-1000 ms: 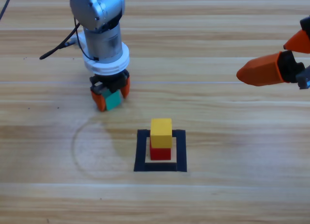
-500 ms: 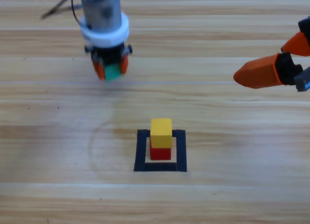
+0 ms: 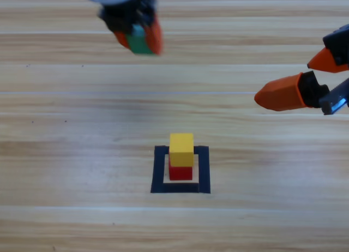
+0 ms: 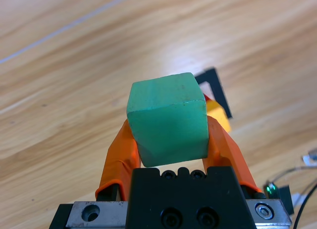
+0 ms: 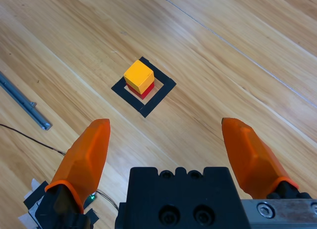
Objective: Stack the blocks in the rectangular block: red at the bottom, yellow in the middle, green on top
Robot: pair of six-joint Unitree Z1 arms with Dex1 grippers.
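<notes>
The yellow cube (image 3: 181,149) sits on the red cube (image 3: 180,172) inside the black tape rectangle (image 3: 158,170) at the table's lower middle. The same stack shows in the right wrist view, yellow cube (image 5: 138,76) over red cube (image 5: 145,91) in the rectangle (image 5: 159,97). My left gripper (image 3: 139,35) hangs high at the top edge, left of the stack, shut on the green cube (image 3: 141,40). The left wrist view shows the green cube (image 4: 168,119) held between the jaws, with the stack partly hidden behind it. My right gripper (image 3: 305,77) waits open at the right edge.
A grey metal strip (image 5: 25,102) and a thin black cable (image 5: 29,137) lie at the left of the right wrist view. Bare wooden table (image 3: 82,154) surrounds the rectangle on all sides.
My left gripper has lifted the green cube off the table and carried it up and slightly right in the picture. The right gripper drifted a little left.
</notes>
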